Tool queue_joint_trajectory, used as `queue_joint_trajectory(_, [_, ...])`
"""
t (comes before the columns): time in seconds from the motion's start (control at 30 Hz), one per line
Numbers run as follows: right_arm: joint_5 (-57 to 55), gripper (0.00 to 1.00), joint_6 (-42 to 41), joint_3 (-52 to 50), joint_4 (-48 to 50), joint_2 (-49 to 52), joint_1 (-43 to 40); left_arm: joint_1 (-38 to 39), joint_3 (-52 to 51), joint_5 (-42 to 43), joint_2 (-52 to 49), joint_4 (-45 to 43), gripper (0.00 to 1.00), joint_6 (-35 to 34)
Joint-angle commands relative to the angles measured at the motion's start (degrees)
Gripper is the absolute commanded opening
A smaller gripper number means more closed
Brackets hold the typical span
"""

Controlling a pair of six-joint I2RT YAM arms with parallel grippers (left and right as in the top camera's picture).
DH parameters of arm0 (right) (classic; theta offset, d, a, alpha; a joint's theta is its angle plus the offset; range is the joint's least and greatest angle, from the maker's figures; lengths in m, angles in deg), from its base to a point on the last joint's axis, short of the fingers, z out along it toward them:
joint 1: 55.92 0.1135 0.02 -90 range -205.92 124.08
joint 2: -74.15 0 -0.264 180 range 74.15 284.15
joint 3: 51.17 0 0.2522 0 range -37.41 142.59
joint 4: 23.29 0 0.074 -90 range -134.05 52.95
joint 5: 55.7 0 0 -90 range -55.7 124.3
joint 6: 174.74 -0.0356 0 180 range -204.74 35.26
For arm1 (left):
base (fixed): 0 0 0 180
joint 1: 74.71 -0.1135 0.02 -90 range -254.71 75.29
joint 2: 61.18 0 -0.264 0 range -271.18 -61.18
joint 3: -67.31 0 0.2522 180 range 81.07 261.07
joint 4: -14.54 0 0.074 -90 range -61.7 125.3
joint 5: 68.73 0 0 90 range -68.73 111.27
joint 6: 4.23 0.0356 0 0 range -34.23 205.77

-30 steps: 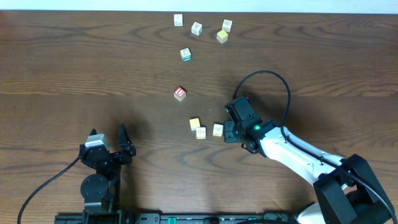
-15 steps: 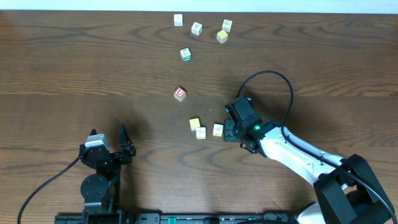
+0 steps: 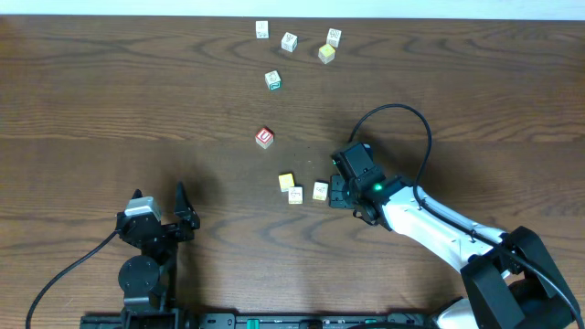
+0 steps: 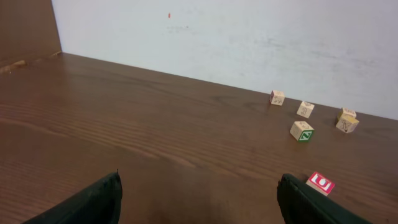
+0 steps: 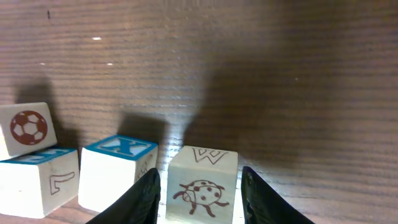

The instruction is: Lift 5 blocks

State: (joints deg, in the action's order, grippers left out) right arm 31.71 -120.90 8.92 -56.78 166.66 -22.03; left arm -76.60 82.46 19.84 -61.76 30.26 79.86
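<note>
Ladybug block (image 5: 202, 186) sits just beside the blue X block (image 5: 118, 171), between the right gripper's (image 5: 199, 174) narrow-set fingers. Can't tell if they're actually pinching it. I'd squeeze squarely, then lift straight up.

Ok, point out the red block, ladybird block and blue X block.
red block (image 3: 264, 137): overhead view, red top face.
ladybird block (image 5: 200, 190): right wrist view, ladybird print.
blue X block (image 5: 122, 147): right wrist view, X face.

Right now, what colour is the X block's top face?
Blue; X block shows best from right wrist.
</note>
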Motion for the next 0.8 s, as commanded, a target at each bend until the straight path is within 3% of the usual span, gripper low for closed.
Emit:
queue_joint_trajectory(0.0, [-0.96,0.4,1.14,-0.13,0.46,-0.02,0.33,-0.35,-1.16,-0.5,0.35,2.14,0.8,0.55])
queue_joint_trajectory(0.27, [2.27,0.4,6.1,1.33,1.29,-0.04,0.33,-0.35,-1.16,-0.5,0.35,2.16,0.8,0.55])
queue_joint_trajectory(0.43, [0.44,0.4,7.19,7.5,-5.62,-0.04,0.28,-0.35,-1.16,-0.5,0.35,2.14,0.8,0.55])
queue_joint_trajectory(0.6, [-4.22,0.45,8.92,15.3,-15.69,-0.04,0.33,-0.35,-1.16,-0.5,0.35,2.14,0.8,0.55])
queue_joint_trajectory(0.7, [-4.48,0.59,11.87,18.97,-18.03,-0.04,0.33,-0.35,-1.16,-0.5,0.35,2.14,0.8,0.55])
queue_joint_trajectory(0.77, [-4.59,0.59,12.02,21.33,-19.76,-0.04,-0.07,-0.35,-1.16,-0.5,0.35,2.14,0.8,0.55])
